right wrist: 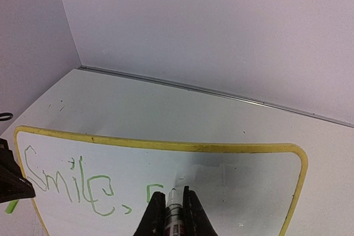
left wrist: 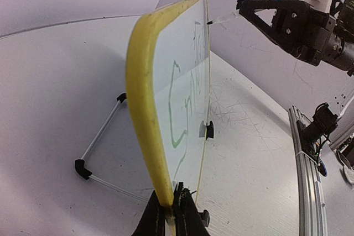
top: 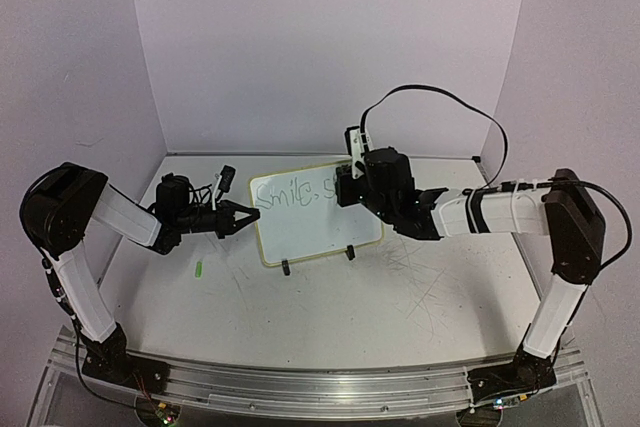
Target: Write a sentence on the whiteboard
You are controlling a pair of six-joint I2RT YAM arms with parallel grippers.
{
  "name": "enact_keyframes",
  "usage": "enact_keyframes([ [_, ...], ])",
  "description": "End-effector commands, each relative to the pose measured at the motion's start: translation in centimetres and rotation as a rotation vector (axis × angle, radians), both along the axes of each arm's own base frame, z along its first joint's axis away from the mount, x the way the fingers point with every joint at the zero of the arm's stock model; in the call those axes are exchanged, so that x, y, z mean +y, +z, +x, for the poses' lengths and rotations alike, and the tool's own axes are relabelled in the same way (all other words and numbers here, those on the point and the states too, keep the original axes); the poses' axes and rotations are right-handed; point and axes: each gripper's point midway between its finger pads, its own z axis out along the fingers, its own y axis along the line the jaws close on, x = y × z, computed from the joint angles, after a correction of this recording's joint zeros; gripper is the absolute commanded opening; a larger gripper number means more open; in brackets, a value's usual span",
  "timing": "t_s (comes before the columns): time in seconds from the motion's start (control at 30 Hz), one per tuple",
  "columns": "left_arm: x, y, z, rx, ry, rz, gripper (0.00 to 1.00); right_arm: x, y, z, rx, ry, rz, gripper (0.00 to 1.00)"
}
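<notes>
The whiteboard (top: 315,217) with a pale yellow frame stands tilted on two black feet at mid table. Light green writing (top: 290,193) on it reads "Smile," plus a started letter; the right wrist view shows it too (right wrist: 72,183). My left gripper (top: 250,217) is shut on the board's left edge, seen edge-on in the left wrist view (left wrist: 170,205). My right gripper (right wrist: 173,203) is shut on a marker (right wrist: 172,214), its tip at the board face just right of the started letter. In the top view the right gripper (top: 345,185) is at the board's upper right.
A small green cap-like piece (top: 199,269) lies on the table left of the board. A wire stand (left wrist: 97,147) props the board from behind. White walls enclose the back and sides. A metal rail (top: 300,387) runs along the near edge.
</notes>
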Motion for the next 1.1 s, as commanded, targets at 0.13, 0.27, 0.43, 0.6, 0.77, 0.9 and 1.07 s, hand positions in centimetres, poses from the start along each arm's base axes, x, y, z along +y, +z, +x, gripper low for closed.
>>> enact_keyframes([
  [0.13,1.0,-2.7,0.7,-0.005,0.058,0.107,0.00,0.2,1.5,1.3,-0.040,-0.024,0.028,0.00],
  [0.27,1.0,-2.8,0.7,-0.003,0.057,0.107,0.00,-0.5,1.3,1.4,-0.044,-0.059,0.017,0.00],
  [0.43,1.0,-2.7,0.7,-0.003,0.058,0.106,0.00,-1.6,1.0,1.4,-0.043,-0.102,0.002,0.00],
  [0.6,0.9,-2.7,0.7,-0.003,0.057,0.106,0.00,-2.3,0.2,0.8,-0.025,-0.107,-0.015,0.00],
  [0.77,0.9,-2.8,0.7,-0.001,0.057,0.107,0.00,-2.5,-0.8,0.2,0.005,-0.092,-0.017,0.00],
  [0.9,0.9,-2.8,0.7,0.000,0.057,0.107,0.00,-2.1,-1.7,-0.2,0.032,-0.067,-0.005,0.00],
  [1.07,1.0,-2.8,0.7,-0.002,0.057,0.107,0.00,-0.4,-2.3,-0.3,0.053,-0.015,0.021,0.00],
])
